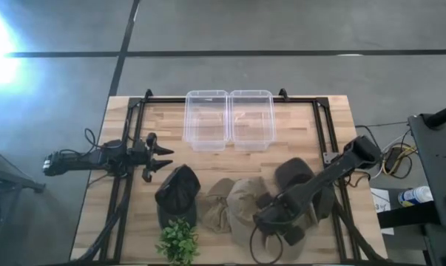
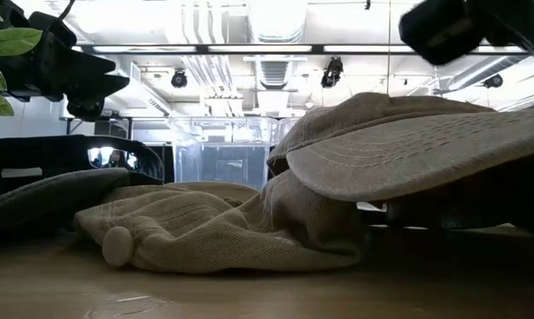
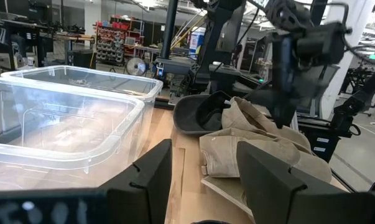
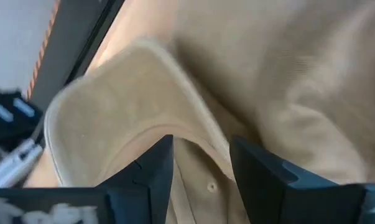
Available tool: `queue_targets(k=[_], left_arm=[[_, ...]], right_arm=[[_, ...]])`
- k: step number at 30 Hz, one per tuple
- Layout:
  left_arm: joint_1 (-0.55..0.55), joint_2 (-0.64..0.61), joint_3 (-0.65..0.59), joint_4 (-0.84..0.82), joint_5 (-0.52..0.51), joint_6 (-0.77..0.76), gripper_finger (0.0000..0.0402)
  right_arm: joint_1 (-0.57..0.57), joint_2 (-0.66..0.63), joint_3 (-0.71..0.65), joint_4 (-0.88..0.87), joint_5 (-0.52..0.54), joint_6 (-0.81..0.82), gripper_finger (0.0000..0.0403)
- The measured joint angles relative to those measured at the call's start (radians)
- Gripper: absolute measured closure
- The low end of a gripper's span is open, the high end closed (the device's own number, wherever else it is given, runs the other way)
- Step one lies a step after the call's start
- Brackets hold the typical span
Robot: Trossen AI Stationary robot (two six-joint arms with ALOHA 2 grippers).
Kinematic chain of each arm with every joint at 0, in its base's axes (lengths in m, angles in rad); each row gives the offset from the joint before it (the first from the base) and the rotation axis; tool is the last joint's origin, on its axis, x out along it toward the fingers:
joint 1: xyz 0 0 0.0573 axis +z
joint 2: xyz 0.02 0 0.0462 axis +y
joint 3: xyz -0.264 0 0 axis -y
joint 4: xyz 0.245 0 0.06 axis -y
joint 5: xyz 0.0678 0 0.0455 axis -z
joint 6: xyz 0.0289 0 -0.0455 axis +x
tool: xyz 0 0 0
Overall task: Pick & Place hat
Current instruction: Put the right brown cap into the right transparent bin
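Note:
Several hats lie along the table's near side. There is a black cap (image 1: pixel 178 191), a crumpled tan hat (image 1: pixel 219 205) (image 2: pixel 205 226), a tan cap (image 1: pixel 246 199) (image 2: pixel 417 142) and a dark grey hat (image 1: pixel 295 173) (image 3: pixel 193 115). My right gripper (image 1: pixel 265 220) (image 4: pixel 199 167) is open and low over the tan cap. The curved inner edge of the cap's brim (image 4: pixel 175 134) shows between its fingers. In the low view that brim stands tilted, clear of the table top. My left gripper (image 1: pixel 162 158) (image 3: pixel 204 168) is open. It waits above the table's left side, just beyond the black cap. My right gripper comes at the tan cap slanting from above and from the table's right. Its open fingers (image 4: pixel 153 171) stand on either side of the brim's inner edge. I cannot tell whether they touch the cloth.
Two clear plastic bins (image 1: pixel 206 118) (image 1: pixel 252 118) (image 3: pixel 63 124) stand side by side at the table's far middle. A small green plant (image 1: pixel 178 240) (image 2: pixel 1 53) sits at the near edge, by the black cap. A black frame (image 1: pixel 322 125) runs round the table top.

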Motion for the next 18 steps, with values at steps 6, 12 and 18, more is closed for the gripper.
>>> queue_targets(k=[6,12,18], left_arm=[[0.000,0.000,0.000,0.000,0.000,0.000,0.0227],[0.000,0.000,0.000,0.001,0.000,0.000,0.0227],[0.000,0.002,0.000,0.000,0.000,0.000,0.0227]], right_arm=[[0.010,0.039,-0.066,0.109,-0.020,-0.063,0.0250],[0.009,0.022,-0.065,0.094,-0.020,-0.043,0.0250],[0.011,0.002,-0.028,0.093,-0.005,-0.080,0.0250]])
